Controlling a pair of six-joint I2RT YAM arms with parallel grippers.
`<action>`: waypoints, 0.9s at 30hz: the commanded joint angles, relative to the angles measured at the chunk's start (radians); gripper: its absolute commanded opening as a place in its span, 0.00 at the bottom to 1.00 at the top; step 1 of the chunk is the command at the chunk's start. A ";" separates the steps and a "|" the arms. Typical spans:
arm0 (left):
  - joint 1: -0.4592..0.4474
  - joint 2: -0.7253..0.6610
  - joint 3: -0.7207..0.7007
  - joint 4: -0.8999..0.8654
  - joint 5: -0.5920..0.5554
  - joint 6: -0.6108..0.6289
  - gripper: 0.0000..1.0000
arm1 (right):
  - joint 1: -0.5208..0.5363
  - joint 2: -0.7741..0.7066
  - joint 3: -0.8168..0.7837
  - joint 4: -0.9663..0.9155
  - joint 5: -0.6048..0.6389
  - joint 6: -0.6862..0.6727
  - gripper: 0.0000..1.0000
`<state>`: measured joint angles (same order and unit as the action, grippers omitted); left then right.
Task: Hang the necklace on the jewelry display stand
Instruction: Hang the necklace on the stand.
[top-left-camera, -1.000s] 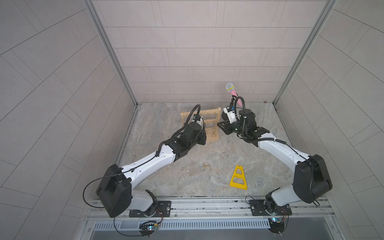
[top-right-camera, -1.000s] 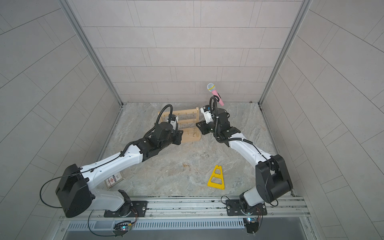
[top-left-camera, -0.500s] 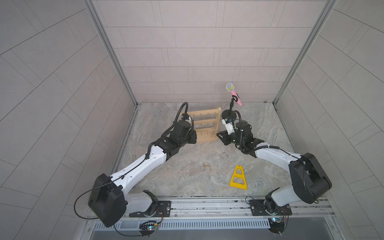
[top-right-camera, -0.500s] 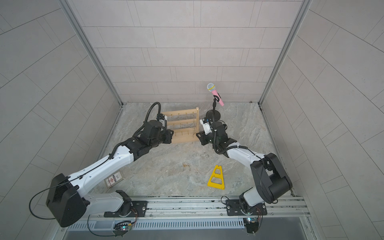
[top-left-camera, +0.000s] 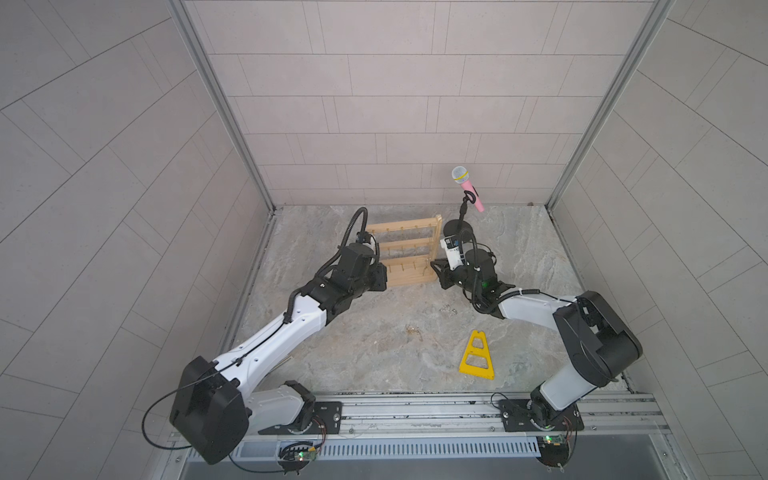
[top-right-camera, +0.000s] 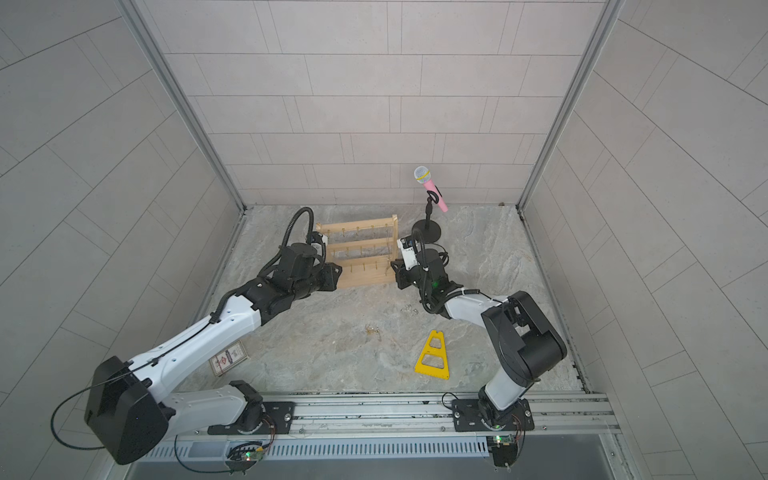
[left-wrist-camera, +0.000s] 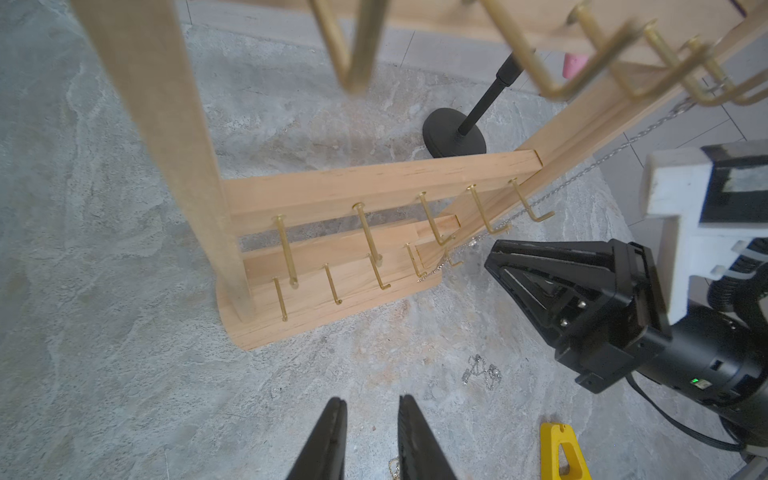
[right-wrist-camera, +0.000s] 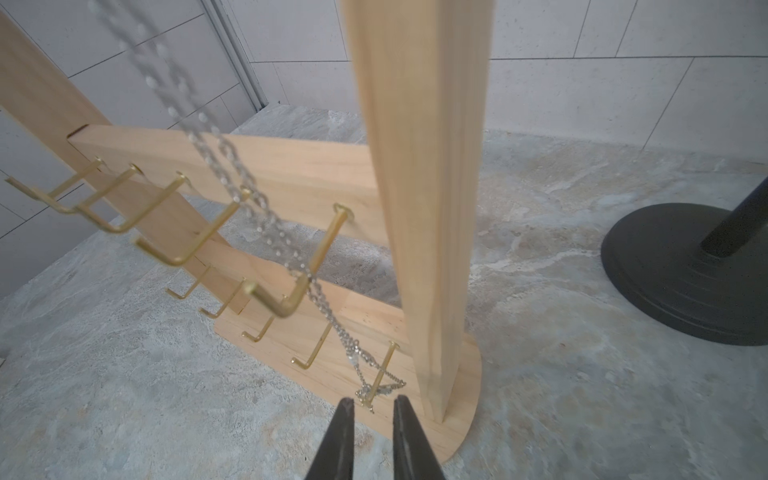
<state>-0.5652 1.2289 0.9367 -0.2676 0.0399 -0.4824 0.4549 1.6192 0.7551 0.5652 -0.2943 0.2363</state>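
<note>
Currently necklace (right-wrist-camera: 266, 224) hangs down the jewelry display stand (right-wrist-camera: 419, 208), chain near-vertical, its low end just ahead of nearer right gripper (right-wrist-camera: 374, 401), jaws slightly parted, empty.

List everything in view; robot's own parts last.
jewelry display stand: one, pale wood, gold hooks, table's rear.
necklace: one, silver, hanging down the stand's front beside a post.
loose chain: one, silver, on table before the stand.
gold chain: one, gold, mid-table.
microphone: one, pink, on mic stand.
mic stand: one, black, beside the display stand.
triangular frame: one, yellow, flat near right arm.
printed box: one, white, under left arm.
left tool: one, black, open, facing stand.
right tool: one, black, open, at necklace's lower end.
</note>
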 joint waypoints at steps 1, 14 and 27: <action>0.010 -0.019 -0.015 0.005 0.011 -0.019 0.27 | 0.013 0.018 0.026 0.055 0.022 -0.022 0.20; 0.016 -0.020 -0.022 0.013 0.012 -0.023 0.27 | 0.015 0.059 0.065 0.040 0.063 -0.035 0.18; 0.022 -0.014 -0.027 0.022 0.017 -0.028 0.27 | 0.025 0.077 0.088 0.039 0.075 -0.040 0.23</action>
<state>-0.5499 1.2274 0.9237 -0.2607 0.0532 -0.5007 0.4713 1.6810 0.8185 0.5877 -0.2398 0.2119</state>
